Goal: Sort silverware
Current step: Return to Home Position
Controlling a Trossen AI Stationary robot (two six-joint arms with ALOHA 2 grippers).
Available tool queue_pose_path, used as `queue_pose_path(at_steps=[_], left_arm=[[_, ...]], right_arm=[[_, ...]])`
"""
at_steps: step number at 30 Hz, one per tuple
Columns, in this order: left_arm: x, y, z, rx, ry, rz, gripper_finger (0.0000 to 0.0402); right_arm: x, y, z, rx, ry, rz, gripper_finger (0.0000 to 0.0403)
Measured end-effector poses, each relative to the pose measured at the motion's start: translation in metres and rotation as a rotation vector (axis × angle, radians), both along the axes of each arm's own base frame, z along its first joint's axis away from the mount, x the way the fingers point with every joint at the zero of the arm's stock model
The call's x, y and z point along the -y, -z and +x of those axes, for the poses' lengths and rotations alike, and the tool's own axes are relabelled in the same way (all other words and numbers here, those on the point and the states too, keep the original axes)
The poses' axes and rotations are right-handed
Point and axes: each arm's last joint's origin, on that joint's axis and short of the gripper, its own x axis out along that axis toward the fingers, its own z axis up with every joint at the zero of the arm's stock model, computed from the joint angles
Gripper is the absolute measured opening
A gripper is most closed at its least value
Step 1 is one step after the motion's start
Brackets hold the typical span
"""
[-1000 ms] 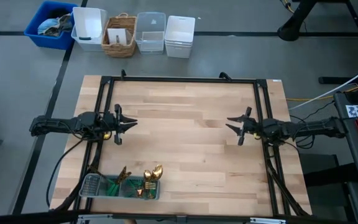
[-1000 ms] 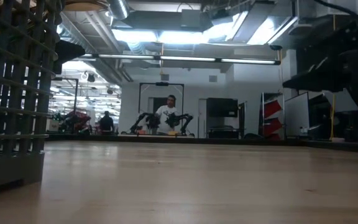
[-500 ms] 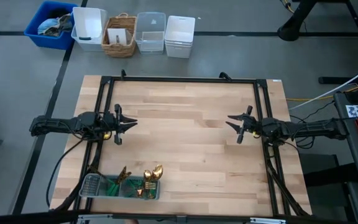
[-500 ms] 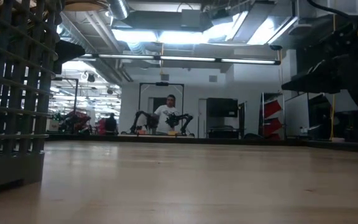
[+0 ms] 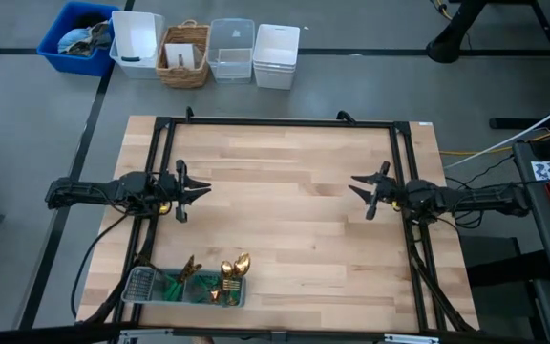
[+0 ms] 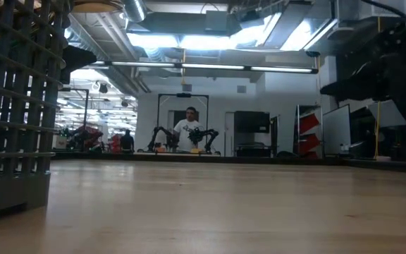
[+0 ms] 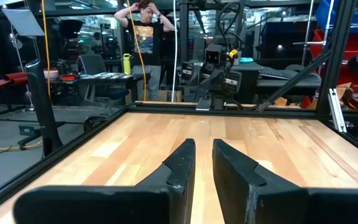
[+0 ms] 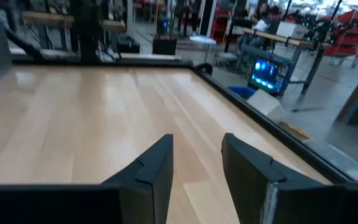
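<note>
Both end effectors are empty: the left end effector [image 5: 197,190], mid-left in the high view, has fingers narrowly parted, and the right end effector [image 5: 359,189], mid-right, is parted wider. Silverware [image 5: 227,272] stands in the mesh tray [image 5: 139,287] at the lower left of the worktop [image 5: 285,162], well apart from both arms, so homing should just be a slow, level retreat to each side, clear of that tray

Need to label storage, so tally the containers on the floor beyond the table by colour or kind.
Blue bin: 1
White bins: 2
Wicker basket: 1
Clear bin: 1
Total: 5
</note>
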Motion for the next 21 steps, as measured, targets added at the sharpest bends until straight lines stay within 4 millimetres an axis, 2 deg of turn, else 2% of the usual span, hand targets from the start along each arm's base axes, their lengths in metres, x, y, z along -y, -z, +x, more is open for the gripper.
queue_pose_path(at_steps=[13, 21], left_arm=[[0.000, 0.000, 0.000, 0.000, 0.000, 0.000, 0.0047], [0.000, 0.000, 0.000, 0.000, 0.000, 0.000, 0.0047]], right_arm=[[0.000, -0.016, -0.012, 0.193, -0.017, 0.008, 0.0136], [0.000, -0.017, -0.012, 0.209, -0.017, 0.008, 0.0136]])
